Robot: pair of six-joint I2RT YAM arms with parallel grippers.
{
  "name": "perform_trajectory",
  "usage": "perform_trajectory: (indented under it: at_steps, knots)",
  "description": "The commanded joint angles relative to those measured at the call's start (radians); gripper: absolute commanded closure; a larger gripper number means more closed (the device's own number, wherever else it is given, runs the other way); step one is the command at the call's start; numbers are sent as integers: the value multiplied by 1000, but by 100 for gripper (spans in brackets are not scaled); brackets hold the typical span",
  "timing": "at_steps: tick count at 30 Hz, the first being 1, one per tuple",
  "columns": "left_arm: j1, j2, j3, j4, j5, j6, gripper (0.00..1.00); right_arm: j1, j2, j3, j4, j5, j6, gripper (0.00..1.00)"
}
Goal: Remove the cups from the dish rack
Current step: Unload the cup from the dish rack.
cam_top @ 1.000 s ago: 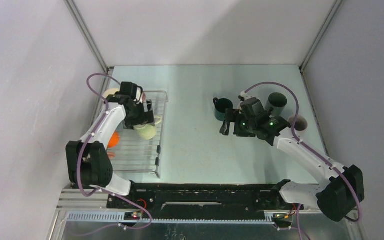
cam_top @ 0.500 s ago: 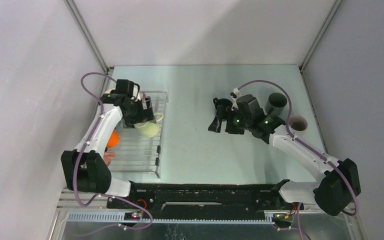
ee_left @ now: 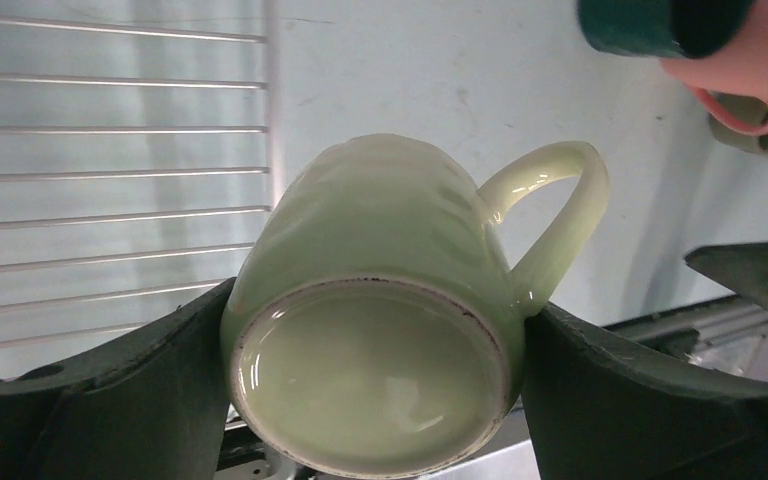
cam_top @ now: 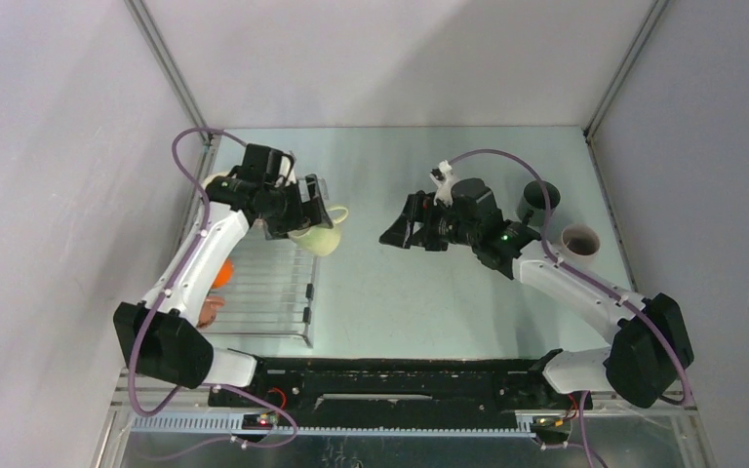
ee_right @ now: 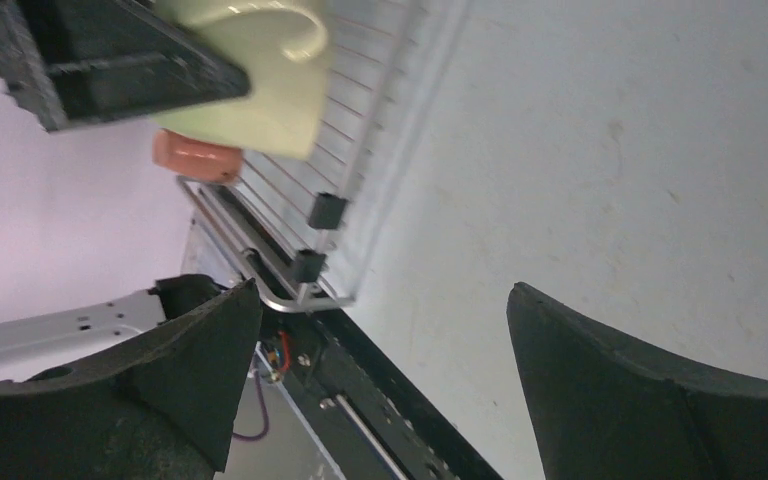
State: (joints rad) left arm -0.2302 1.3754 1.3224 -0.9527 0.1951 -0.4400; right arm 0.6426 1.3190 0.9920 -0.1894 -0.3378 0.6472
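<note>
Left gripper [cam_top: 300, 216] jaws were clamped on the pale green mug [ee_left: 380, 260], its handle pointing toward the right gripper [cam_top: 395, 232], whose jaws stood apart, empty, nearby.

No readable text

No lettering, labels, brand marks or numbers can be made out in any of the views.

The pale green mug [ee_left: 375, 240] is glossy glazed; the wire rack [cam_top: 273, 288] shiny metal.

Table [cam_top: 400, 302] — dish rack [cam_top: 273, 285], dark mug [cam_top: 538, 198], pink mug [cam_top: 579, 241]
</note>
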Motion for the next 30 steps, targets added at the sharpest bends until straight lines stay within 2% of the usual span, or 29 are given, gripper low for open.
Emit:
perform_trajectory:
  at_steps: [1,6,19,30]
  knots:
    - [-61,-18,94,76,80,-103,100,9,-1,-14,246,-68,48,0]
    - [-113,-10,109,136,125,-186,100,6,-6,-70,377,-89,61,0]
    - [-199,4,165,269,234,-331,100,-65,-41,-149,565,-177,103,0]
    - [-240,13,157,416,342,-434,100,-101,-62,-184,744,-250,220,3]
